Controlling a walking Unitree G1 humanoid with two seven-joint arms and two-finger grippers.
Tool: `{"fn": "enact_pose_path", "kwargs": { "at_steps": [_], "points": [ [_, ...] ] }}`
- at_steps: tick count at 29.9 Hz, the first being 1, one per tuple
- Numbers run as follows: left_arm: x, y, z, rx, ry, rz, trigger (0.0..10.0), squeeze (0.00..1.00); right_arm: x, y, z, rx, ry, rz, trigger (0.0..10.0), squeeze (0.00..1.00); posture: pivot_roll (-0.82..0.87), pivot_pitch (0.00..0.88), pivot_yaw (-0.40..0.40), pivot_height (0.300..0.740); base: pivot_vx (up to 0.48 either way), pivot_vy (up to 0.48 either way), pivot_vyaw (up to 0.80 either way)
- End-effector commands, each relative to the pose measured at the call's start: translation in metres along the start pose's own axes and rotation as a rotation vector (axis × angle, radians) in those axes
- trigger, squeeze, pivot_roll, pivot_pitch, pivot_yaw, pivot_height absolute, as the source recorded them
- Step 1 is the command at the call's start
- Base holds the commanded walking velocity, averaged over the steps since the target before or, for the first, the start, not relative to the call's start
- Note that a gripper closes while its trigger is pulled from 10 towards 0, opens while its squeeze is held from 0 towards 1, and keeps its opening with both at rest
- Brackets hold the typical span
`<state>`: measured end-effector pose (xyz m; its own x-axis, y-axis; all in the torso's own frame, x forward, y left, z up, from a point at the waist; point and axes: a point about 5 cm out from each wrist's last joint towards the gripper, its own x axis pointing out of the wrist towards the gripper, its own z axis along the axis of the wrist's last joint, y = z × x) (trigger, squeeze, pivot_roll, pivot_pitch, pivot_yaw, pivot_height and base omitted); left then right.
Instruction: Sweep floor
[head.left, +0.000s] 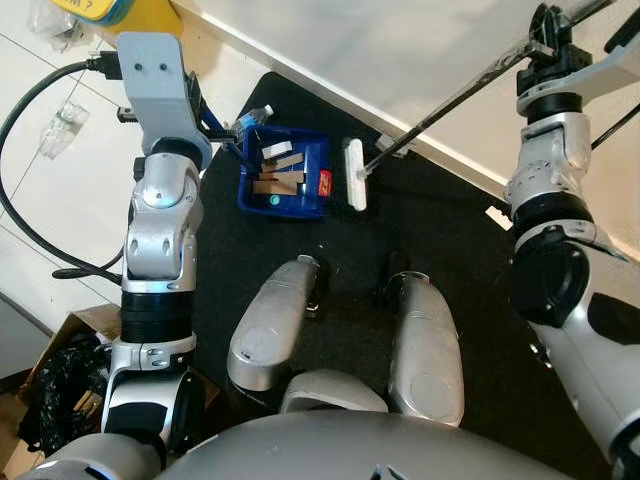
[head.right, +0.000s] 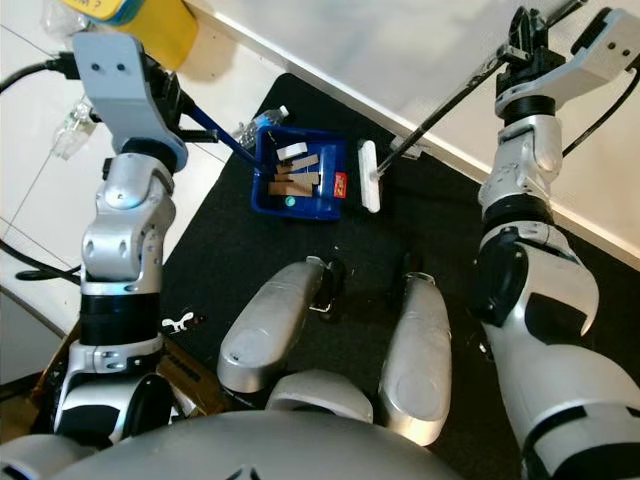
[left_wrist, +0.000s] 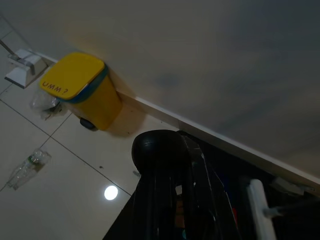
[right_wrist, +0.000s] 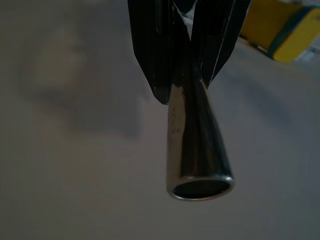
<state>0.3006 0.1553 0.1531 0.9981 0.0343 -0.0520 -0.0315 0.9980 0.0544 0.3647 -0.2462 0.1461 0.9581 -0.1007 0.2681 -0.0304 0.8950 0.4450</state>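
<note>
A blue dustpan (head.left: 285, 172) lies on the black mat (head.left: 450, 250), holding wood scraps, white paper, a red bit and a green cap. Its blue handle runs up-left to my left gripper (head.left: 203, 115), which is shut on it; the handle's black rounded end (left_wrist: 159, 150) sits between the fingers in the left wrist view. A white broom head (head.left: 354, 174) rests on the mat just right of the dustpan. Its thin metal pole (head.left: 450, 100) slants up to my right gripper (head.left: 545, 38), shut on the pole near its open tube end (right_wrist: 200, 187).
A yellow bin (left_wrist: 82, 90) stands by the white wall at far left. A plastic bottle (head.left: 252, 118) lies behind the dustpan, crumpled plastic (head.left: 62, 128) on the tiles. A cardboard box (head.left: 60, 385) sits at near left. My knees (head.left: 275, 325) are below the dustpan.
</note>
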Motion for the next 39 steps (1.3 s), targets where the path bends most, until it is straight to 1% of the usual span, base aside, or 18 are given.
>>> {"fn": "enact_pose_path", "kwargs": {
  "at_steps": [1, 2, 9, 13, 17, 20, 22, 26, 27, 28, 30, 32, 33, 34, 35, 36, 38, 39],
  "points": [
    [-0.005, 0.007, -0.023, 0.028, 0.117, 0.004, 10.0, 0.0, -0.01, 0.002, -0.025, 0.135, 0.074, -0.039, 10.0, 0.0, 0.49, 0.362, 0.147, 0.74, 0.0, 0.0, 0.0],
    [-0.006, 0.007, -0.022, 0.031, 0.118, 0.001, 10.0, 0.0, -0.01, 0.007, -0.03, 0.178, 0.09, -0.043, 10.0, 0.0, 0.5, 0.362, 0.15, 0.74, 0.0, 0.0, 0.0],
    [-0.006, 0.006, -0.022, 0.034, 0.119, -0.002, 10.0, 0.0, -0.009, 0.011, -0.035, 0.219, 0.1, -0.057, 10.0, 0.0, 0.49, 0.354, 0.14, 0.74, 0.0, 0.0, 0.0],
    [-0.005, 0.005, -0.021, 0.029, 0.117, -0.001, 10.0, 0.0, -0.01, 0.014, -0.039, 0.26, 0.099, -0.061, 10.0, 0.0, 0.49, 0.353, 0.136, 0.74, 0.0, 0.0, 0.0],
    [-0.005, 0.004, -0.022, 0.027, 0.117, -0.002, 10.0, 0.0, -0.011, 0.015, -0.04, 0.288, 0.093, -0.064, 10.0, 0.0, 0.48, 0.347, 0.131, 0.74, 0.0, 0.0, 0.0],
    [-0.004, 0.003, -0.022, 0.025, 0.119, -0.004, 10.0, 0.0, -0.01, 0.013, -0.038, 0.365, 0.058, -0.074, 10.0, 0.0, 0.47, 0.341, 0.128, 0.74, 0.0, 0.0, 0.0],
    [-0.003, 0.002, -0.022, 0.025, 0.119, -0.004, 10.0, 0.0, -0.01, 0.012, -0.037, 0.364, 0.058, -0.074, 10.0, 0.0, 0.46, 0.339, 0.128, 0.74, 0.0, 0.0, 0.0],
    [-0.002, 0.001, -0.022, 0.024, 0.118, -0.005, 10.0, 0.0, -0.012, 0.006, -0.035, 0.332, 0.059, -0.08, 10.0, 0.0, 0.46, 0.336, 0.124, 0.74, 0.0, 0.0, 0.0],
    [-0.002, 0.001, -0.022, 0.022, 0.117, -0.005, 10.0, 0.0, -0.013, 0.003, -0.033, 0.326, 0.055, -0.084, 10.0, 0.0, 0.45, 0.333, 0.121, 0.74, 0.0, 0.0, 0.0],
    [-0.001, 0.0, -0.022, 0.02, 0.116, -0.004, 10.0, 0.0, -0.014, -0.004, -0.028, 0.31, 0.041, -0.089, 10.0, 0.0, 0.45, 0.332, 0.116, 0.74, 0.0, 0.0, 0.0],
    [-0.001, 0.0, -0.022, 0.018, 0.116, -0.004, 10.0, 0.0, -0.014, -0.007, -0.026, 0.303, 0.033, -0.09, 10.0, 0.0, 0.45, 0.332, 0.116, 0.74, 0.0, 0.0, 0.0],
    [-0.001, -0.001, -0.023, 0.015, 0.115, -0.003, 10.0, 0.0, -0.014, -0.018, -0.013, 0.246, 0.005, -0.075, 10.0, 0.0, 0.43, 0.333, 0.109, 0.74, 0.0, 0.0, 0.0],
    [-0.001, -0.001, -0.023, 0.015, 0.115, -0.003, 10.0, 0.0, -0.014, -0.018, -0.013, 0.246, 0.005, -0.075, 10.0, 0.0, 0.43, 0.333, 0.109, 0.74, 0.0, 0.0, 0.0],
    [0.0, -0.002, -0.023, 0.012, 0.116, -0.002, 10.0, 0.0, -0.015, -0.025, -0.004, 0.193, -0.01, -0.063, 10.0, 0.0, 0.43, 0.333, 0.108, 0.74, 0.0, 0.0, 0.0],
    [0.0, -0.002, -0.023, 0.012, 0.116, -0.002, 10.0, 0.0, -0.015, -0.025, -0.004, 0.193, -0.01, -0.063, 10.0, 0.0, 0.43, 0.333, 0.108, 0.74, 0.0, 0.0, 0.0],
    [0.0, -0.002, -0.024, 0.009, 0.117, -0.003, 10.0, 0.0, -0.015, -0.032, 0.005, 0.135, -0.017, -0.054, 10.0, 0.0, 0.42, 0.336, 0.106, 0.74, 0.0, 0.0, 0.0],
    [0.0, -0.003, -0.025, 0.007, 0.119, -0.005, 10.0, 0.0, -0.016, -0.039, 0.016, 0.075, -0.029, -0.04, 10.0, 0.0, 0.42, 0.336, 0.106, 0.74, 0.0, 0.0, 0.0],
    [0.0, -0.003, -0.025, 0.007, 0.119, -0.005, 10.0, 0.0, -0.016, -0.039, 0.016, 0.075, -0.029, -0.04, 10.0, 0.0, 0.42, 0.336, 0.106, 0.74, 0.0, 0.0, 0.0]
  ]
}}
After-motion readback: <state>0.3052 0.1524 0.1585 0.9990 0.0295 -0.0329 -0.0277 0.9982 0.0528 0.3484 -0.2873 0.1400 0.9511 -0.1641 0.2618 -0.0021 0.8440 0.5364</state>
